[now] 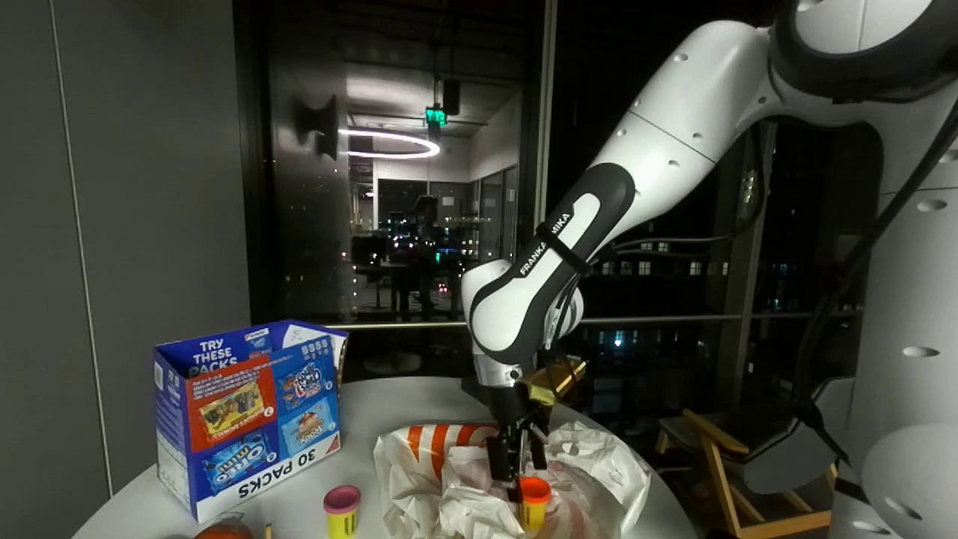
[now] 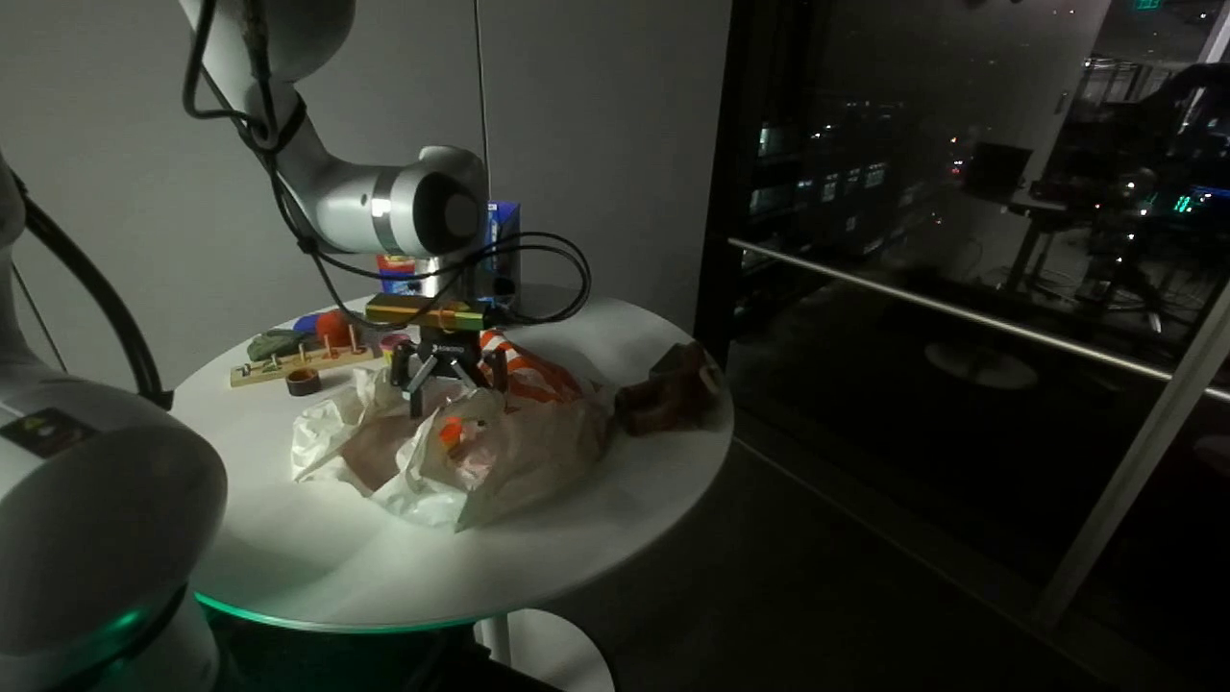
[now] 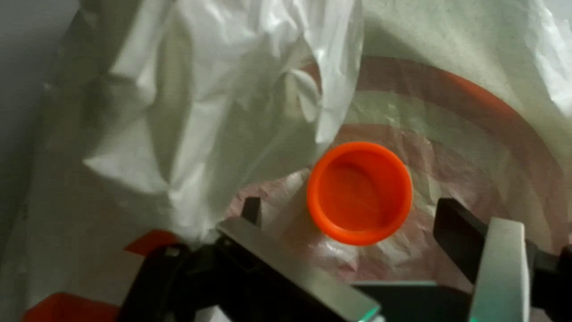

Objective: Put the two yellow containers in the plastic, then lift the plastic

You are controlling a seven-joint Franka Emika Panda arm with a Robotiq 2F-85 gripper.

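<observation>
A yellow container with an orange lid (image 1: 534, 505) stands upright on the plastic bag, inside its folds. It also shows in an exterior view (image 2: 451, 432) and from above in the wrist view (image 3: 359, 193). A second yellow container with a pink lid (image 1: 342, 513) stands on the table beside the bag, partly hidden behind the gripper in an exterior view (image 2: 392, 346). The white plastic bag (image 1: 408, 490) with orange stripes lies crumpled and spread out (image 2: 548, 437). My gripper (image 3: 348, 214) is open above the bag, its fingers on either side of the orange lid with gaps at both sides.
A blue snack box (image 1: 247, 419) stands on the round white table (image 2: 288, 538). A wooden peg board (image 2: 307, 363), a brown ring-shaped piece (image 2: 303, 383) and a red ball-like object (image 2: 333, 328) lie near the pink-lidded container. A brown object (image 2: 668, 399) lies near the table's edge.
</observation>
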